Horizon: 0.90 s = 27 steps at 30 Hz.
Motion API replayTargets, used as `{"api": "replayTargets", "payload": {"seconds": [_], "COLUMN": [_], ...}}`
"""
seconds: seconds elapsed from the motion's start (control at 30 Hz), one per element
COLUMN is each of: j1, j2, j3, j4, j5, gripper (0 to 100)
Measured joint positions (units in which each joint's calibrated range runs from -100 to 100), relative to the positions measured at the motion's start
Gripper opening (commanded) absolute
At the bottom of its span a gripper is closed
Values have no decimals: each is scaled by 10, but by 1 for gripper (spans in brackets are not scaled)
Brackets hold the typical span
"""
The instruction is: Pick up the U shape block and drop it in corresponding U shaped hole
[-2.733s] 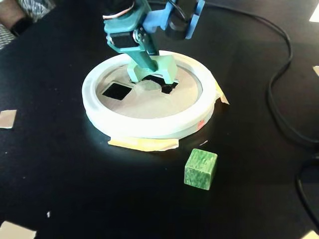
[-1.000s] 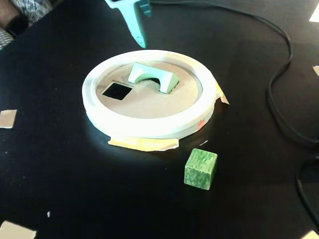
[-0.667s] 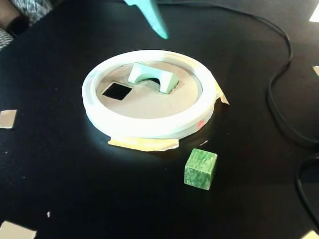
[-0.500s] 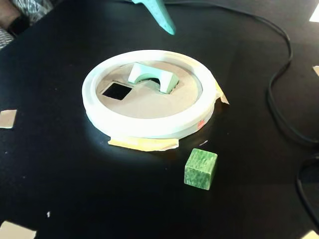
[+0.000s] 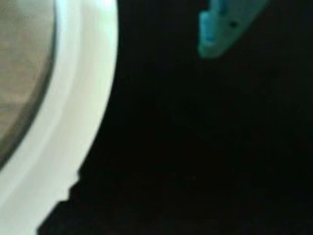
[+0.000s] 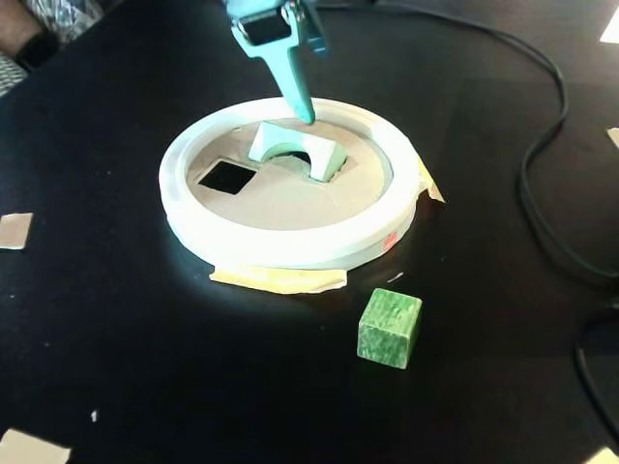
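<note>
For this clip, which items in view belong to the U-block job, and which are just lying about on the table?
Part of the job:
- U shape block, lying on the sorter's board
- white ring sorter with its cut-out holes
- end effector, tip just above the block

Just lying about:
- green cube in front of the sorter
- black cable
- tape scraps

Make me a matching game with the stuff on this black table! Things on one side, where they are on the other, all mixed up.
Things:
1. U-shaped block
2. green cube
3. square hole
4. claw

Places:
A. on the black table, in front of the white ring
B. cut into the board, left of the block in the fixed view
C. just above the block's back edge
D. on the board inside the ring

Pairs: 1-D, 2-A, 3-B, 4-C
</note>
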Motion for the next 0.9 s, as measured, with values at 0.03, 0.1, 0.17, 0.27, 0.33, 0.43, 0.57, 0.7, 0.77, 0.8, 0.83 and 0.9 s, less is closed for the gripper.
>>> {"api": "replayTargets", "payload": {"seconds": [0.03, 0.1, 0.17, 0.27, 0.33, 0.43, 0.57, 0.7, 0.77, 0.8, 0.83, 0.9], "j1": [0, 0, -4, -5, -5, 5, 23, 29, 29, 29, 29, 29], "j2": [4, 19, 32, 44, 49, 57, 65, 70, 71, 72, 72, 72], "j3": [0, 0, 0, -2, -9, -19, -20, -20, -20, -20, -20, -26], "j4": [0, 0, 0, 0, 0, 0, 0, 0, -2, 1, 11, 49], "j5": [0, 0, 0, 0, 1, 15, 41, 54, 56, 56, 56, 58], "gripper": [91, 91, 91, 91, 91, 91, 91, 91, 91, 91, 91, 91]}}
